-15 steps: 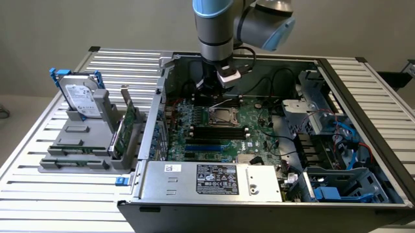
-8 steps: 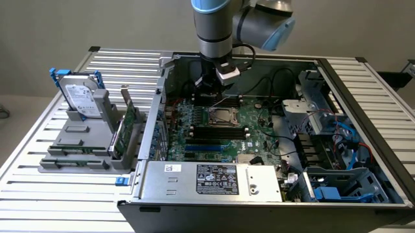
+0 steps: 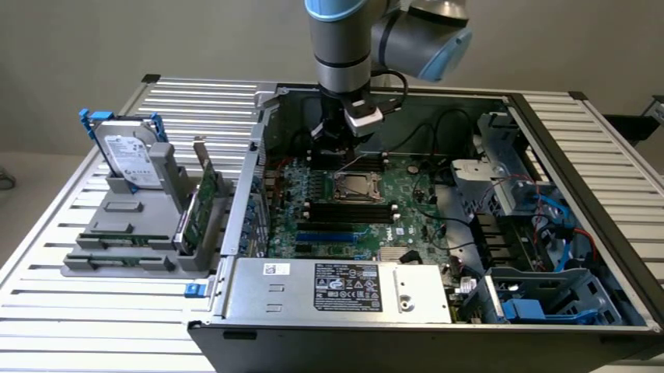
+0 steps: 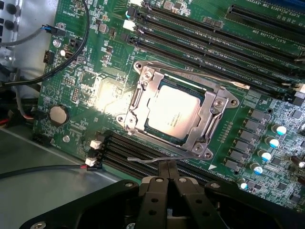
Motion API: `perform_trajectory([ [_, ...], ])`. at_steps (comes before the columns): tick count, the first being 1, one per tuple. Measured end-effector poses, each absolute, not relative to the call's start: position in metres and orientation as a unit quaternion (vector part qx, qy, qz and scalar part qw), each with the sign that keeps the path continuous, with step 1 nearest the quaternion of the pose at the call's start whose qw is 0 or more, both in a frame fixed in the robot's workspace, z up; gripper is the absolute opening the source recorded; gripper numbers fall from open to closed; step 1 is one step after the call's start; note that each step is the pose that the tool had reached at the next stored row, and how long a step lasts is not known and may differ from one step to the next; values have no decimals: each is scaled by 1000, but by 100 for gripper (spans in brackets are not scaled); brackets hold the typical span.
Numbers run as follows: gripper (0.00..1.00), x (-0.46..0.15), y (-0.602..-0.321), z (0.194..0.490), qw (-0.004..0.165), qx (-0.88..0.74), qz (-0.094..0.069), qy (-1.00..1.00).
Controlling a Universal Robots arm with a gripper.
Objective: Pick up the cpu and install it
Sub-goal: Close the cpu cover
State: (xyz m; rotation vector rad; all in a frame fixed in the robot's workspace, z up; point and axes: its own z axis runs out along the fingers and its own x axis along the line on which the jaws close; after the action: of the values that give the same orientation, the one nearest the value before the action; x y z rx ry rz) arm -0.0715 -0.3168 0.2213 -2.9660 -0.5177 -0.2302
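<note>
A: Slatted metal table [image 3: 83,318], open case [image 3: 311,342] on top, board [image 3: 415,225] exposed. Whereabouts of cpu [image 4: 174,110]?

B: Seated flat mid-board, silver top up, enclosed by metal frame [image 4: 215,109]. Apparently already placed, to judge by its even fit.

A: And gripper [image 4: 167,166]?

B: Hanging low over board, just beside frame. Fingers [image 4: 158,187] pressed together, pinching nothing. Thin lever [image 4: 143,161] lying right at tips; touching or apart, impossible to tell.

A: Likely failures from here?

B: Probably three. First, slipping off lever: narrow rod against smooth closed tips, hence a skid into memory slots [image 4: 119,144] alongside, with scratched traces. Second, uneven pressure on frame: cpu tilted in its seat, contacts beneath bent. Third, snagging cable [image 4: 86,28] near frame during any sideways sweep of arm [image 3: 343,47].

A: Most serious?

B: Arguably second: damage hidden under chip, undetectable from above. Lever slip next, given so little metal to bear on.
</note>
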Motion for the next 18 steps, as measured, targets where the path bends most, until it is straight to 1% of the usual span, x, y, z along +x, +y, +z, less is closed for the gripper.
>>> perform_trajectory([
  [18, 11, -70, -317, 216, 61, -978, -80, -185],
])
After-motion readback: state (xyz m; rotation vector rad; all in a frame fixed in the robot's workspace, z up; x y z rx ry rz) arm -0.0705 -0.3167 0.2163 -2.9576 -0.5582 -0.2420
